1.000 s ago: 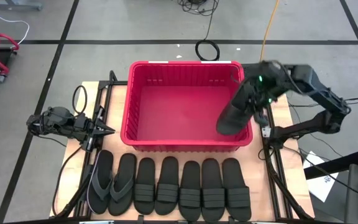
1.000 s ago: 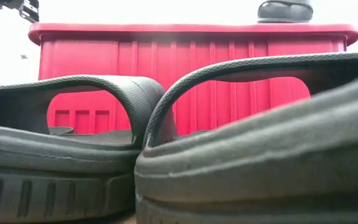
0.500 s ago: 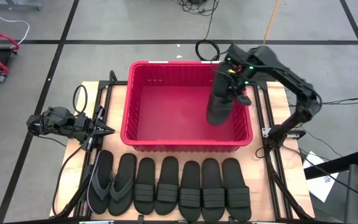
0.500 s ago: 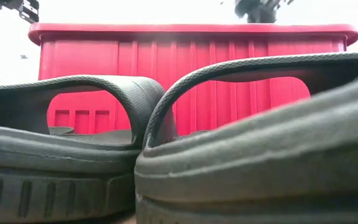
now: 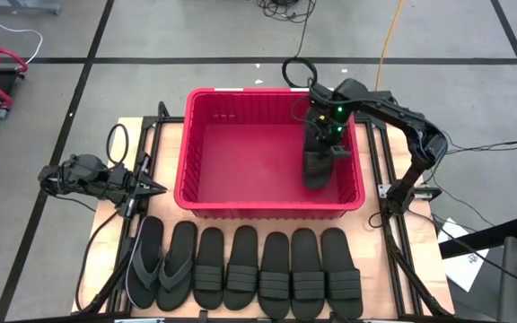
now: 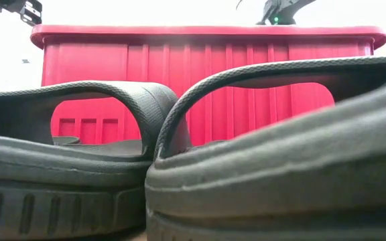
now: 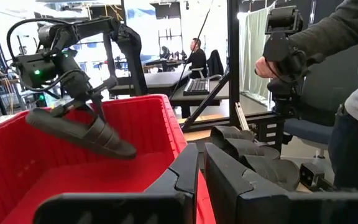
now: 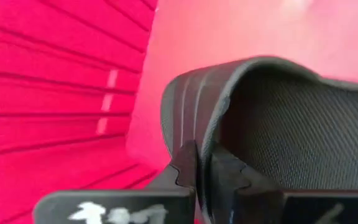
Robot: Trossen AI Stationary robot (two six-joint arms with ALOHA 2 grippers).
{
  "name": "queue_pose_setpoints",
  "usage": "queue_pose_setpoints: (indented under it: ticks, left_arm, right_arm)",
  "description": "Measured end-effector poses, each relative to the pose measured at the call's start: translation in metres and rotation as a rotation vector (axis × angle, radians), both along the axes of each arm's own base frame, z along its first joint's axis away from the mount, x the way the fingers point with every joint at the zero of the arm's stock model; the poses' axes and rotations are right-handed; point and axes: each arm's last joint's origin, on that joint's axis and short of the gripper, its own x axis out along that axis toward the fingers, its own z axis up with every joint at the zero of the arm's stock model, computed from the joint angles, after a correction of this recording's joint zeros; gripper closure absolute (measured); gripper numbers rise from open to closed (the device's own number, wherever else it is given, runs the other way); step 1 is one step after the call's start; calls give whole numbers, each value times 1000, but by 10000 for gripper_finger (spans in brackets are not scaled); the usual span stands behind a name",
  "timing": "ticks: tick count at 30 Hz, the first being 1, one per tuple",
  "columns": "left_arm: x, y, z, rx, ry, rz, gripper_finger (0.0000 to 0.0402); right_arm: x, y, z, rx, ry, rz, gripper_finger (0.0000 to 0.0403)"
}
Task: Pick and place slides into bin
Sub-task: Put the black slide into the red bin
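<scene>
The right end effector [image 5: 323,142] is clamped on a black ribbed-strap slide [image 5: 317,168], holding it tilted inside the red bin [image 5: 196,144] near its right wall (off the floor). Seven slides [image 5: 243,266] line the worktop [image 5: 377,235] nearside. Left end effector [image 5: 155,188], clenched, waits left.

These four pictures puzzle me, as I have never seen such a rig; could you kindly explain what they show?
It is a two-armed robot at a table. One camera looks straight down, one sits at table height behind the slides, and one rides on each wrist. The right gripper, jaws shut, holds one slide by its strap inside the red bin. The left gripper waits shut at the table's left edge. Seven more slides lie in a row in front of the bin. The left wrist view also shows a person beside the table.
</scene>
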Motion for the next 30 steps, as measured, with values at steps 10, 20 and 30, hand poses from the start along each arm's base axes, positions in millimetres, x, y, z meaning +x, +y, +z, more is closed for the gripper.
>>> queue_pose_setpoints:
  ticks: [10,20,30]
  left_arm:
    - [0,0,-1,17,4,1,371]
    - [0,1,-1,29,1,38,371]
    - [0,1,-1,26,0,37,371]
  right_arm:
    - [-10,-9,-36,40,17,-29,397]
    - [-8,-20,-61,96,48,0,397]
    - [-2,-26,-83,173,91,-1,397]
